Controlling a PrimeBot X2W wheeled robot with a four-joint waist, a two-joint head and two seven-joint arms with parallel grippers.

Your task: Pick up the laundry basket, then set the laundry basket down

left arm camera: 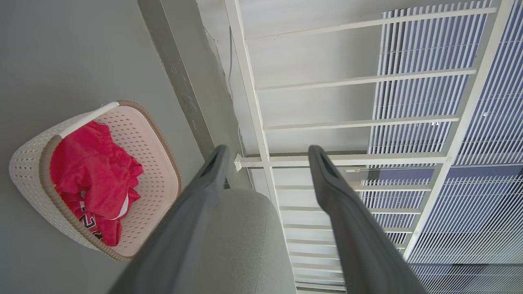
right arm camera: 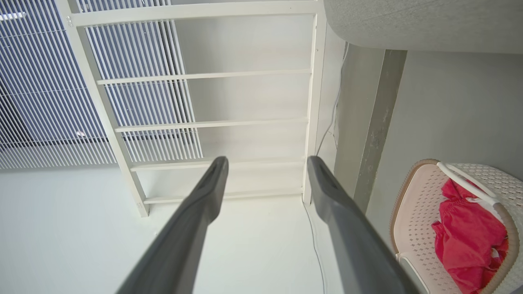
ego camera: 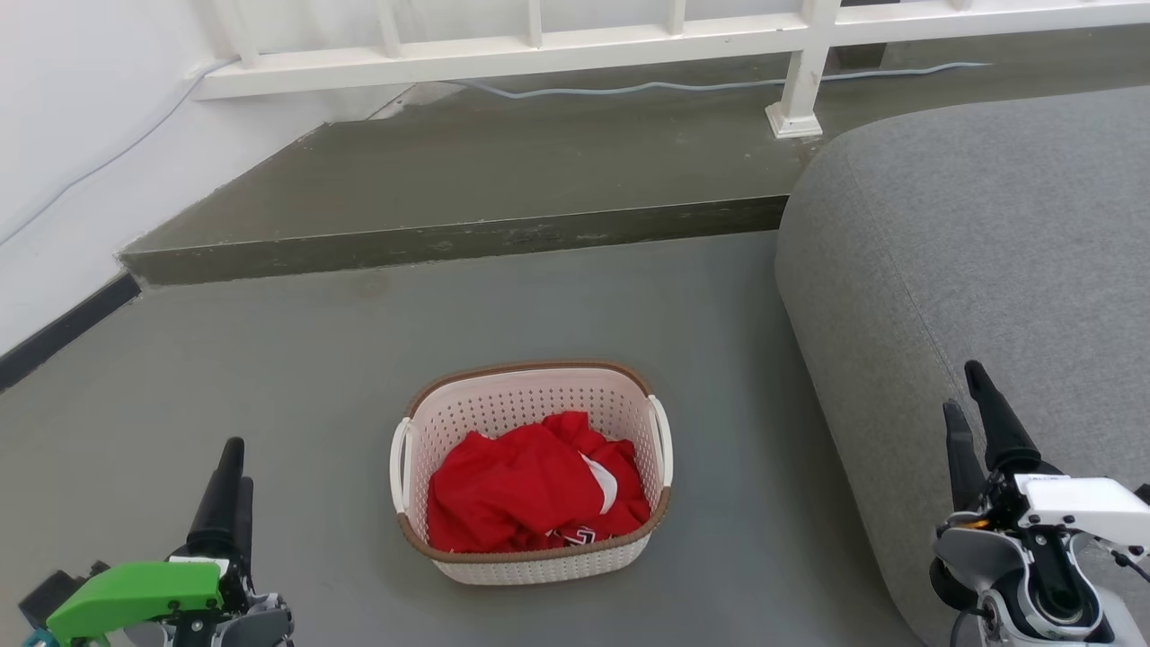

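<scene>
Here laundry basket [ego camera: 530, 562] on grey floor [ego camera: 269, 377]; sofa [ego camera: 970, 252] right, railing [ego camera: 539, 49] behind.

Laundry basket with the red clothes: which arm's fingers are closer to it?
Left, it seems. The left fingers hover over the grey floor off the left side of the cream-white plastic laundry basket; the right fingers are farther off, by the grey fabric sofa.
</scene>
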